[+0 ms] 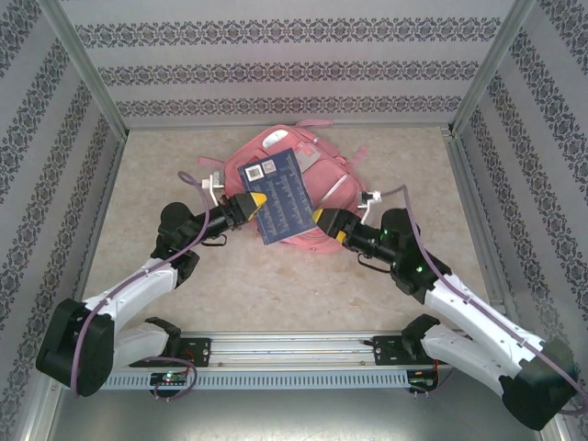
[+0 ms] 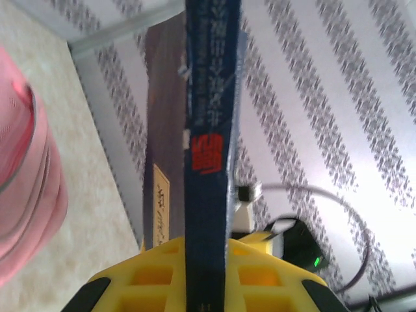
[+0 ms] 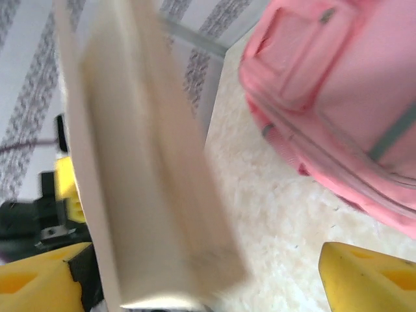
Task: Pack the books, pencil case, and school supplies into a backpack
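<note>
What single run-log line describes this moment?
left fingers: shut on navy rectangular book | right fingers: open around book | pink fabric backpack: book not yet inside

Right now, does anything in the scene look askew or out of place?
The navy book hangs tilted over the pink backpack, not in it. The left gripper pinches it by one edge, while the right gripper has open jaws around the opposite edge. Nothing looks spilled or damaged.

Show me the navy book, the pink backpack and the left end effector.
navy book (image 1: pixel 278 195), top view, cover middle
pink backpack (image 1: pixel 322 172), top view, front panel
left end effector (image 1: pixel 260 202), top view, between its yellow fingertips
</note>
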Available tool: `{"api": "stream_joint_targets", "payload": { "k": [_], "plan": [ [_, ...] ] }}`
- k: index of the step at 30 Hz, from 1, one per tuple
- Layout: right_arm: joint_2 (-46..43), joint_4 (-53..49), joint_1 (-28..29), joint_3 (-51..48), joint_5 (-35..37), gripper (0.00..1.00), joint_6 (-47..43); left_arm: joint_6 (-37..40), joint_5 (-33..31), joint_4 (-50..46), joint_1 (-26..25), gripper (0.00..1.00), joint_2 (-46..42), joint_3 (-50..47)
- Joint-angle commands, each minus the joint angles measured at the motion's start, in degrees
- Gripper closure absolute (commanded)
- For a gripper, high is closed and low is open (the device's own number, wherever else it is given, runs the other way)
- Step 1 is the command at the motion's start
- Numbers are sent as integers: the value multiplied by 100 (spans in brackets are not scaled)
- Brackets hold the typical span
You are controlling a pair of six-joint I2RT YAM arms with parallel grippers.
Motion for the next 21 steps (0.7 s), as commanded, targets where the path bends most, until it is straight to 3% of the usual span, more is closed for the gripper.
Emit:
{"api": "stream_joint_targets", "payload": {
  "k": [1, 8, 13, 21],
  "plan": [
    [-161, 821, 433, -412, 1133, 10, 1047, 79, -1231, 244, -230, 100, -236, 275],
    [288, 2586, 1255, -470, 1801, 4, 947, -93, -2067, 415, -691, 100, -44, 273],
    [874, 3919, 1490, -482, 1902, 9, 890, -93, -2382, 249, -819, 100, -64, 282],
    [1228, 4228, 1550, -288, 2312, 19, 489, -280, -2457, 343, -958, 100, 109, 338]
  ]
}}
